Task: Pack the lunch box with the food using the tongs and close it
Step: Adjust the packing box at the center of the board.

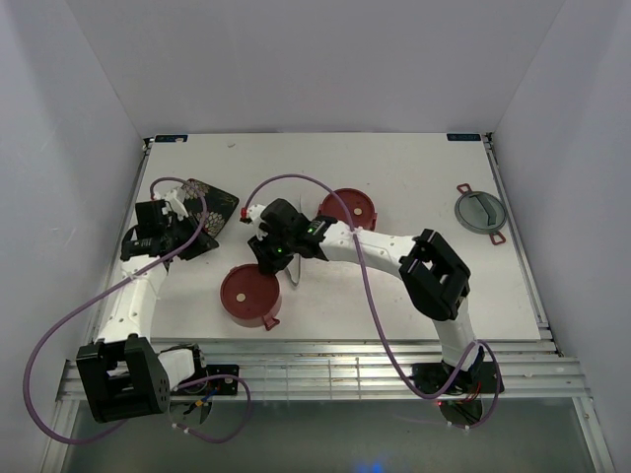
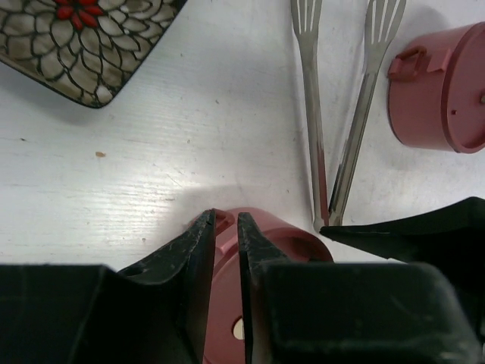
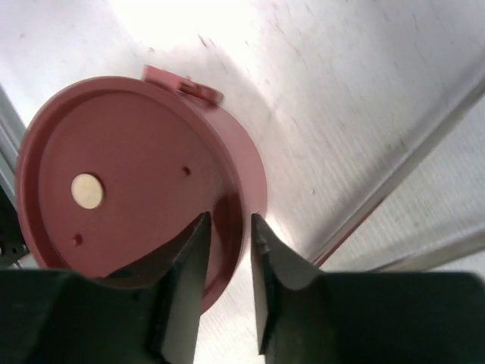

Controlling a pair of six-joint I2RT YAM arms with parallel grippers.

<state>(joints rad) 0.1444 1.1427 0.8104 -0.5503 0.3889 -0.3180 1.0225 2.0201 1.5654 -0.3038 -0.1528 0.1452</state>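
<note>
**Closing up the lunch box.** The near tier (image 1: 246, 294) of the lunch box sat with its flat lid (image 3: 129, 144) already in place. The right gripper (image 3: 229, 218) stood astride the tier's rim, one finger over the lid and one outside the wall. Its jaws were narrow, and whether they pinched the rim could not be told.

In its own wrist view the left gripper (image 2: 225, 216) was also narrow and hung at the tier's edge with red showing in the gap. Its hold was likewise unclear, and the overhead view put that arm further left of the tier.

The tongs (image 2: 312, 114) lay idle just beyond the tier, joined end toward it. The second tier (image 1: 347, 209), also lidded, stood beyond and to the right. The floral plate (image 2: 91, 64) stood beyond and to the left.

No food was in view, so packing looked finished and closing up appeared to be the step in hand. If stacking onto the second tier was next, it would call for a square, firm pinch on the rim. The lift would need to stay level and clear of the tongs, and the tier would need setting down centred, so that neither lid nor contents shifted.
</note>
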